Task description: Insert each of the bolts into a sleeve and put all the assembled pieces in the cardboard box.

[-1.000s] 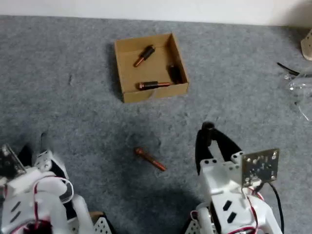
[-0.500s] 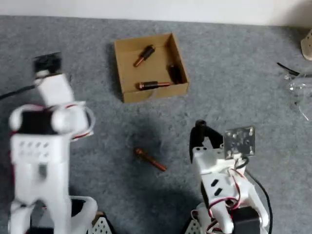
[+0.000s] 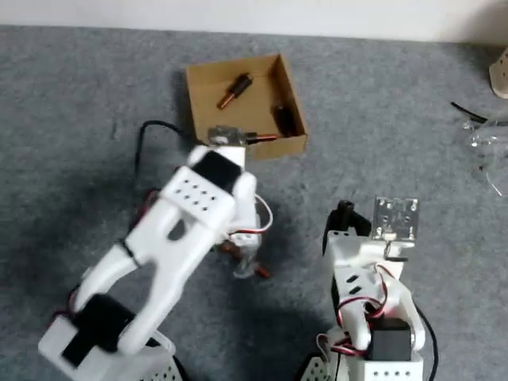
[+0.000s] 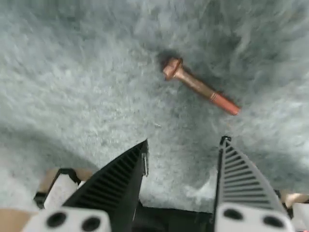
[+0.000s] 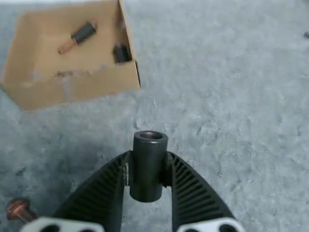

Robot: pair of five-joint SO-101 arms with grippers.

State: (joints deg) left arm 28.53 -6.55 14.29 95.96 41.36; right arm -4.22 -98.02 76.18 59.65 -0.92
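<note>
A copper bolt (image 4: 198, 86) lies loose on the grey carpet. My left gripper (image 4: 184, 142) hangs open just above it, its fingertips just short of the bolt. In the high view the left arm covers most of the bolt (image 3: 262, 273), and the left gripper (image 3: 244, 263) sits over it. My right gripper (image 5: 147, 162) is shut on an upright black sleeve (image 5: 147, 164) with its hole facing up, to the right of the bolt (image 5: 17, 210). The cardboard box (image 3: 208, 75) stands beyond, holding two assembled pieces (image 3: 236, 90) and a lone black sleeve.
Clear plastic items and a black cable (image 3: 482, 131) lie at the right edge, with a beige object (image 3: 501, 71) behind them. A white wall strip runs along the far side. Open carpet lies between the box and the right arm.
The left arm came down from the left and swung across over the bolt. The right arm turned a little with the sleeve still in its gripper.
</note>
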